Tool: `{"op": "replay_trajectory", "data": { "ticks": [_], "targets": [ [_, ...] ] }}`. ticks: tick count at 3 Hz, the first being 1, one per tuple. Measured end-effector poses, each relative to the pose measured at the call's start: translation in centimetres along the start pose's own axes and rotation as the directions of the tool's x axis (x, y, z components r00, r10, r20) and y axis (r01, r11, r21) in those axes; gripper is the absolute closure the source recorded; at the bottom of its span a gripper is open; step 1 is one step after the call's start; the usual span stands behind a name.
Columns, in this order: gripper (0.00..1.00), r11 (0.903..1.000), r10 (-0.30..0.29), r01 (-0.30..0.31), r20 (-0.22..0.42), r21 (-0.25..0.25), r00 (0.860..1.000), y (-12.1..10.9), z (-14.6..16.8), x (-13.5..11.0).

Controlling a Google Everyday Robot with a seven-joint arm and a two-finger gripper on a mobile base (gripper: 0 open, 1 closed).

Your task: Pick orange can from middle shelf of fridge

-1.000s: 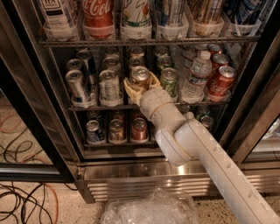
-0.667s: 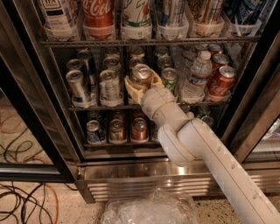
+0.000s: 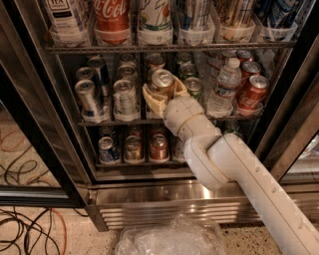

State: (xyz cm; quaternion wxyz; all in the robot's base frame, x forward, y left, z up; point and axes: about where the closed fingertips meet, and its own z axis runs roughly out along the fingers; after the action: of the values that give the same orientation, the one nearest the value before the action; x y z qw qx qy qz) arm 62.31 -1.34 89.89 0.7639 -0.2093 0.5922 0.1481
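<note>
1. Nearest, at the bottom edge: crumpled clear plastic (image 3: 169,238) on the speckled floor, with loose cables (image 3: 22,234) to the left.
2. Just behind: brushed steel base (image 3: 149,195) of the fridge (image 3: 35,114), with a louvred grille below it and black door frames on both sides.
3. From the lower right: white arm (image 3: 249,184), angled up and left into the cooler and ending in a rounded wrist.
4. At the front of the middle shelf (image 3: 99,122), centre lane: gripper (image 3: 163,89). Cream fingers (image 3: 152,102) closed around the orange can (image 3: 163,77), one on its left side and one on its right, both against the body.
5. Position of the orange can: upright, seated between the two fingers, silver lid and pull tab clear above them. Lower body hidden behind the gripper, so contact with the lane tray cannot be told.
6. Same shelf, either side:
   - left: two silver cans (image 3: 124,97) in the neighbouring lanes;
   - right: a green can (image 3: 193,87) just beside the gripper, then a water bottle (image 3: 224,87), then red cans (image 3: 251,92).
7. Behind and below the wrist: lower rack with small cans (image 3: 158,147).
8. Farthest up: top rack of tall cans, among them a red Coca-Cola can (image 3: 112,15).
</note>
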Motion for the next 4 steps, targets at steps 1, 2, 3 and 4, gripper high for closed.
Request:
{"op": "replay_trajectory", "data": {
  "ticks": [1,2,3,4],
  "targets": [
    [1.00,0.9985,-0.037,0.036,-0.007,-0.042,0.999,-0.4,-0.9,-0.3],
    [1.00,0.9912,-0.059,0.054,-0.036,-0.121,0.998,0.1,-2.2,0.0],
    [1.00,0.9757,-0.033,0.016,-0.071,-0.218,0.997,2.1,-2.9,0.1],
    [1.00,0.9316,-0.017,-0.027,-0.116,-0.362,0.993,5.1,-4.0,-2.3]
  ]
}}
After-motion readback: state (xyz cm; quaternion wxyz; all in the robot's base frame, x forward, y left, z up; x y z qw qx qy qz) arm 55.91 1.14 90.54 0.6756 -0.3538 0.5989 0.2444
